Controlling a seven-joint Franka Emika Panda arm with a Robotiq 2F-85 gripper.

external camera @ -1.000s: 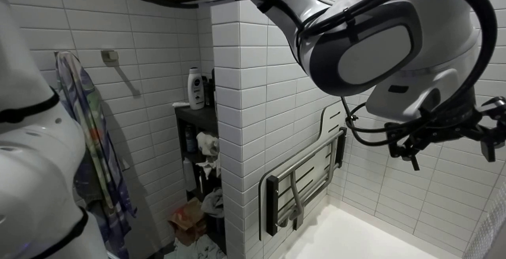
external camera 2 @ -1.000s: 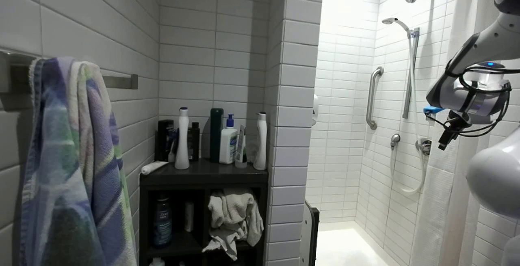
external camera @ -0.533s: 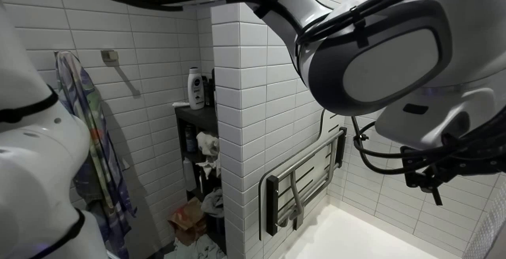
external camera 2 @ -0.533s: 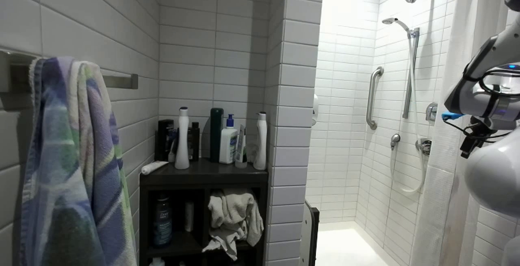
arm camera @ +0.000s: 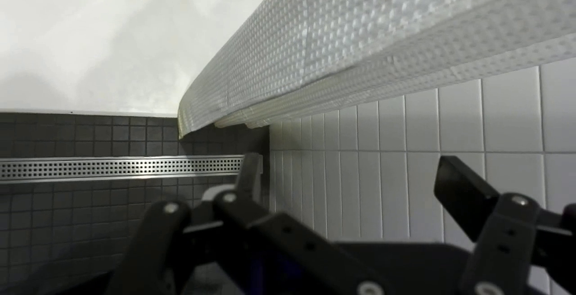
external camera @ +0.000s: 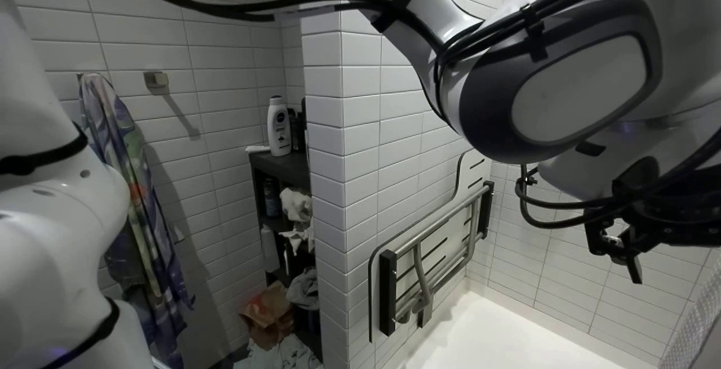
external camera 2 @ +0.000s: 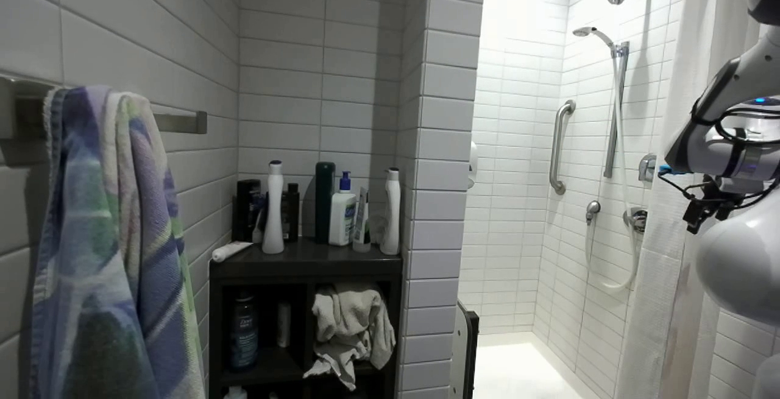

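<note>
The white curtain is hanging past the gripper.
In the wrist view, its fingers are standing wide apart at the bottom, holding nothing. The curtain is showing higher in the frame than that gap, not touching them, slanting long from the upper right down to left of the middle (its bottom end is showing by the edge of the white shower floor).
</note>
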